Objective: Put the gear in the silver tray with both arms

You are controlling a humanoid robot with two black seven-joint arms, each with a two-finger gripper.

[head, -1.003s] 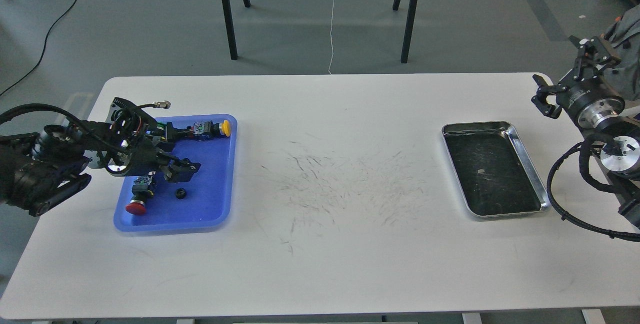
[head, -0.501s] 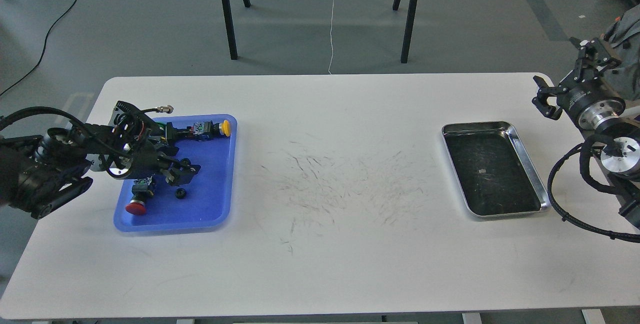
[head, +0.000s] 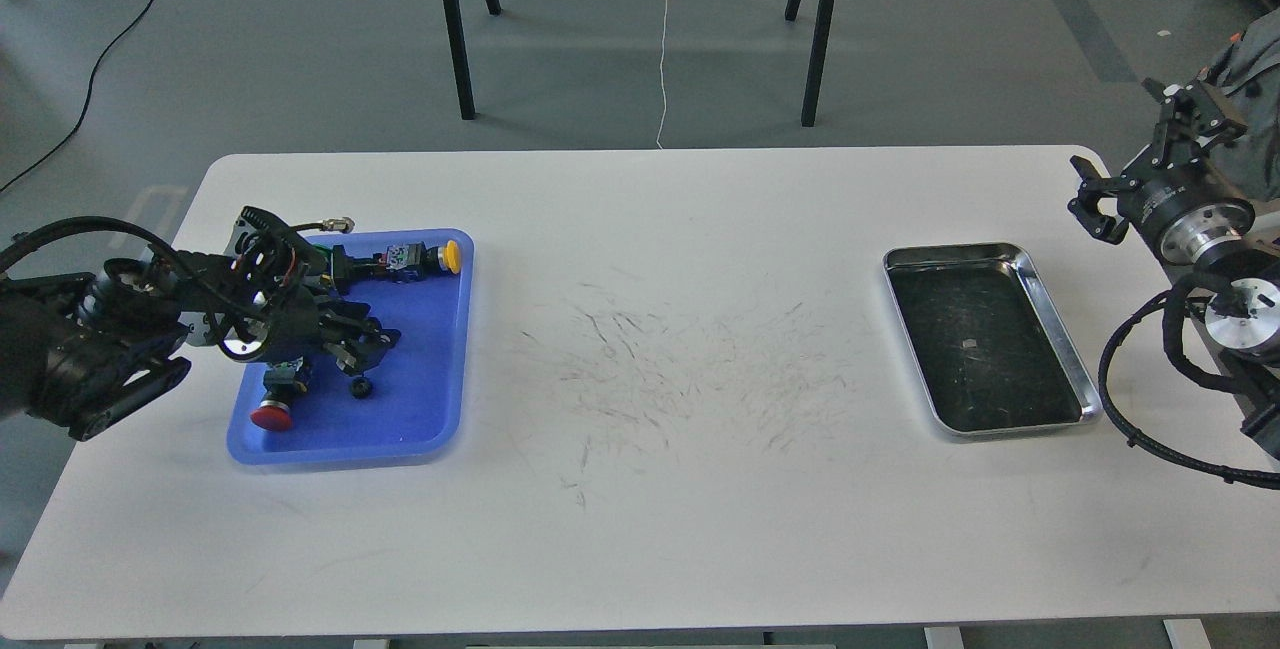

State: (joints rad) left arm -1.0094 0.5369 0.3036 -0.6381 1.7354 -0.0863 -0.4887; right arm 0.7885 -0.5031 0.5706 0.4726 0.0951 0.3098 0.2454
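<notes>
1. While the left gripper (head: 362, 351) hangs low over the blue tray (head: 425, 424), its fingers parted, the small black gear (head: 361, 388) lies just below them on the tray floor.
2. The silver tray (head: 1052, 324) sits far to the right of the blue tray.
3. The right gripper (head: 1095, 201) hovers beyond the silver tray's far right corner, fingers spread.

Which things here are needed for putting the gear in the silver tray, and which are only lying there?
Needed:
- gear
- silver tray
- left gripper
- right gripper

Only lying there:
- blue tray
- red push button
- yellow push button
</notes>
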